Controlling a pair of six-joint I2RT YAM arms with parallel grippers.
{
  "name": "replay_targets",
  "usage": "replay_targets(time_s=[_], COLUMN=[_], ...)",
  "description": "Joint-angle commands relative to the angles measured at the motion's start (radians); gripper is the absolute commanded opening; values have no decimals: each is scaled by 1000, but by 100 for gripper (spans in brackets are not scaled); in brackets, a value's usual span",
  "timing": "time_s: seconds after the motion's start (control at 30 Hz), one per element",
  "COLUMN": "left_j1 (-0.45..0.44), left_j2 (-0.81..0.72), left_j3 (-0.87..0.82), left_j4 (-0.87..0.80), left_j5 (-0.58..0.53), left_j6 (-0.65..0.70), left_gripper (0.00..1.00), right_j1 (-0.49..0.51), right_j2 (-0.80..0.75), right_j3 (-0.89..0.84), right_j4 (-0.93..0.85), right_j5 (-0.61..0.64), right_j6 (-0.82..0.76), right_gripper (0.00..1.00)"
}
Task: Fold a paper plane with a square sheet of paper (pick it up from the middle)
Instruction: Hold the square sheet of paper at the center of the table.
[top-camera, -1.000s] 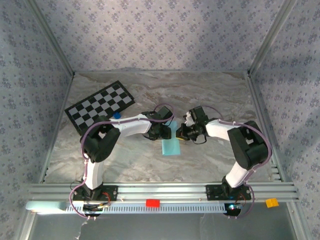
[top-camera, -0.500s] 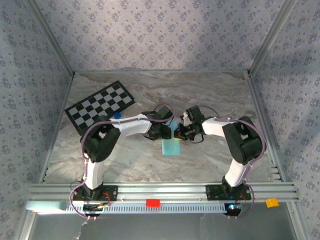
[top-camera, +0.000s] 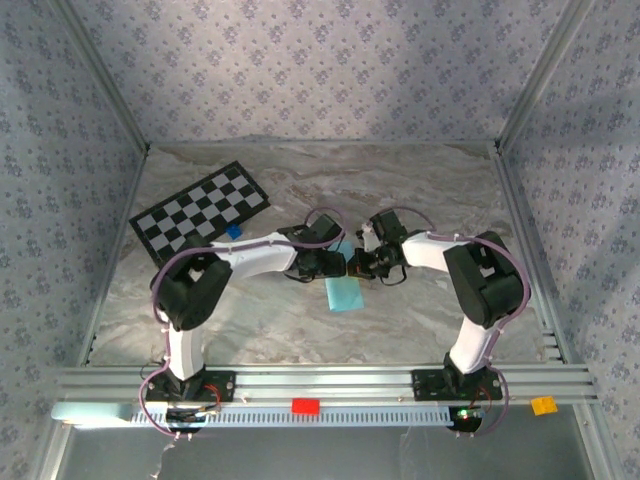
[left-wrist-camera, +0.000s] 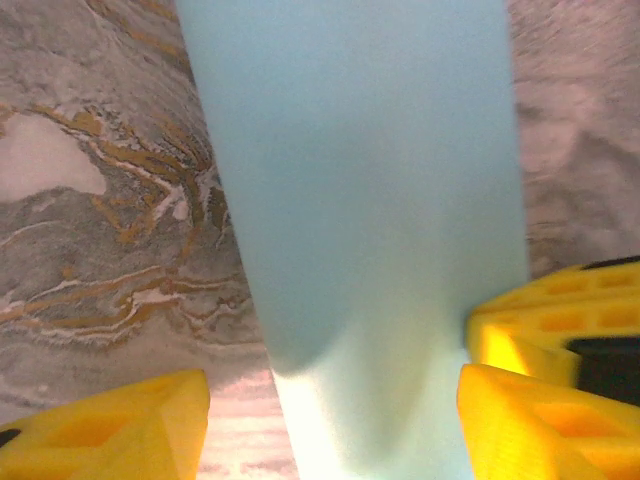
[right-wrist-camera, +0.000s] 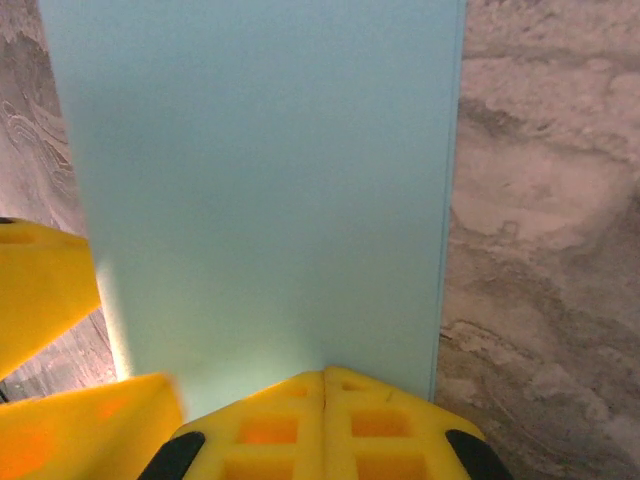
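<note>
Sky-blue paper (right-wrist-camera: 260, 190) in right hand (right-wrist-camera: 325, 385)

square sheet of paper (top-camera: 344, 294) on table (top-camera: 420, 190) centre, checkerboard card (top-camera: 200, 211) behind it, leftward

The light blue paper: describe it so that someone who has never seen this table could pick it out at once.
On the marble table, look near the middle, where the left arm and the right arm meet. There sits the light sky-blue paper, a plain narrow oblong. Unlike the black-and-white checkerboard card at back left and the tiny dark-blue block beside it, it is pale and unpatterned.
</note>
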Motion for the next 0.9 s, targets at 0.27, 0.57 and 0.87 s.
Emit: replay_targets(time_s=[0.27, 0.57, 0.87], left_j1=[70, 88, 88], left_j2=[-132, -46, -20], left_j3=[-184, -241, -287], left_j4=[442, 542, 499], left_j5=[281, 341, 294], left_j6=[-116, -151, -115], left_gripper=[17, 0, 0], right_j1=[-13, -13, -13], right_j2=[67, 77, 76], right_j3=[-22, -31, -40], right_j4=[-113, -105, -111], right_j5=[142, 138, 149], right_j6=[-38, -27, -24], right_gripper=[0, 0, 0])
